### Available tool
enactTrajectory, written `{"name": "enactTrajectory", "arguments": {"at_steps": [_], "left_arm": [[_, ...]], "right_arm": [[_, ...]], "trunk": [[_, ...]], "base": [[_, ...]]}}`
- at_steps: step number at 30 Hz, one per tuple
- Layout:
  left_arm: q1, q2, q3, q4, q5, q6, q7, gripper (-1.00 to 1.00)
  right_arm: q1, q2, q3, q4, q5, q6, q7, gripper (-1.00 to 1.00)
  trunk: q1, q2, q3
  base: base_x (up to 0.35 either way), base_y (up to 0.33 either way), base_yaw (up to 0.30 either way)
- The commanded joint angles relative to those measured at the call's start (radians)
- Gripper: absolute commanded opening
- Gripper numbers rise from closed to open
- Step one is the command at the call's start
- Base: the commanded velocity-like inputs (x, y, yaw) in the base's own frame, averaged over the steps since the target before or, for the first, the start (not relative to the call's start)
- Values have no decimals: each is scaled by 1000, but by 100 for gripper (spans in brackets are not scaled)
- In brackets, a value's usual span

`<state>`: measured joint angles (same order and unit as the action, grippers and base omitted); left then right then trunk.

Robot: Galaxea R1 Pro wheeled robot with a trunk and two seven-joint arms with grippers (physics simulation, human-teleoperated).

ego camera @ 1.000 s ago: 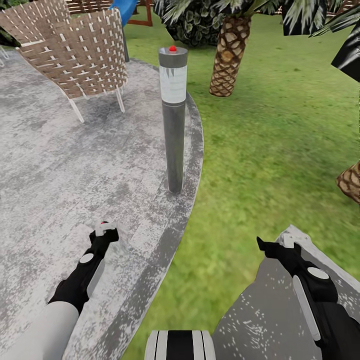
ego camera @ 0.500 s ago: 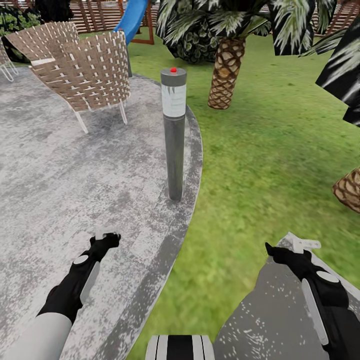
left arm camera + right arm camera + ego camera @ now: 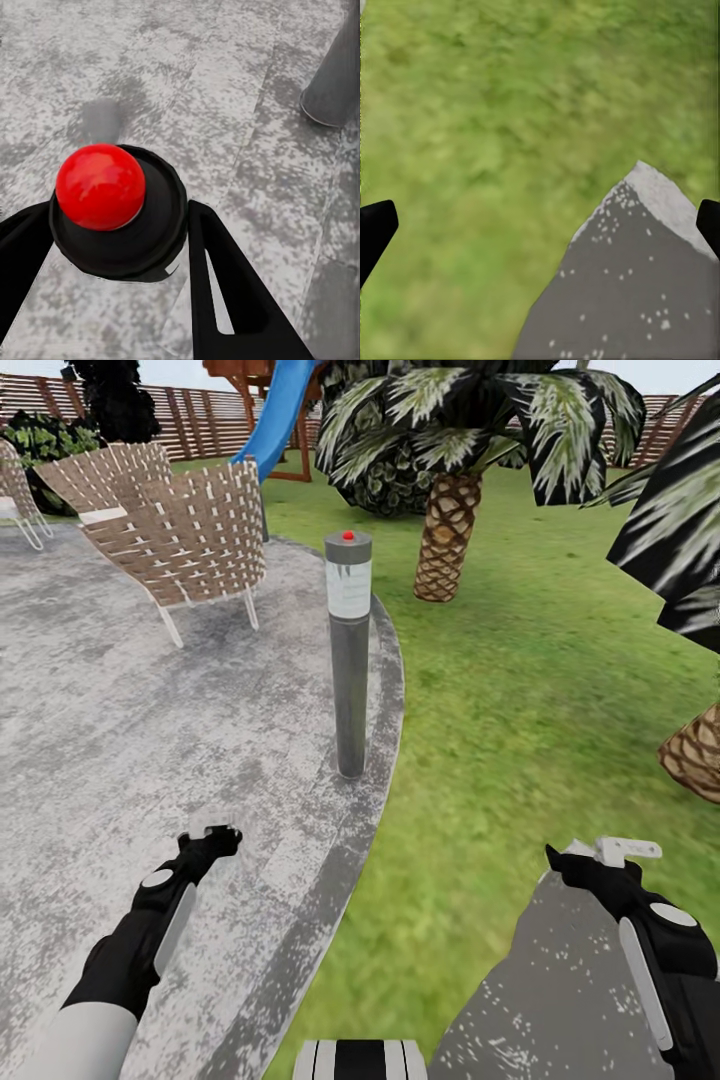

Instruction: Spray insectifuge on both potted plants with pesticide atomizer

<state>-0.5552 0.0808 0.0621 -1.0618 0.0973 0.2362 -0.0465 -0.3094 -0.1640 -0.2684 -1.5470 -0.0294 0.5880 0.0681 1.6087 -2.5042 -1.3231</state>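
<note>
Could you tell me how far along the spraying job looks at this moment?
Done: the pesticide atomizer is picked up, its red-button top sitting between the left gripper jaws. In hand: the robot stands on grey paving beside a bollard, facing lawn and palms. Left: finding and spraying both potted plants. The right gripper is open over grass.

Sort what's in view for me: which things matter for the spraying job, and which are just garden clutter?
Job:
pesticide atomizer, red button top, held in the left gripper
right gripper, open and free

Clutter:
grey bollard
wicker chairs
palm trunk
blue slide
stepping stone
</note>
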Motion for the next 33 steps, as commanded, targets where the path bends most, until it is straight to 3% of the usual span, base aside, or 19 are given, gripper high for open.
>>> {"name": "enactTrajectory", "arguments": {"at_steps": [1,17,24,33], "left_arm": [[0,1,2,-3,10,7,-4,-100],[19,0,4,-42,13,20,-3,-100],[73,3,6,-109,9,38,-3,-100],[97,5,4,-117,6,40,-3,-100]], "right_arm": [[0,0,-2,-2,-3,5,4,100],[-1,2,-14,-3,-4,6,6,100],[-2,4,-15,-3,-4,6,6,100],[-2,5,-14,-4,-4,5,6,100]], "trunk": [[-1,0,3],[-8,4,65],[-8,4,65],[-8,4,65]], "base": [[0,0,0],[0,0,0],[0,0,0],[0,0,0]]}}
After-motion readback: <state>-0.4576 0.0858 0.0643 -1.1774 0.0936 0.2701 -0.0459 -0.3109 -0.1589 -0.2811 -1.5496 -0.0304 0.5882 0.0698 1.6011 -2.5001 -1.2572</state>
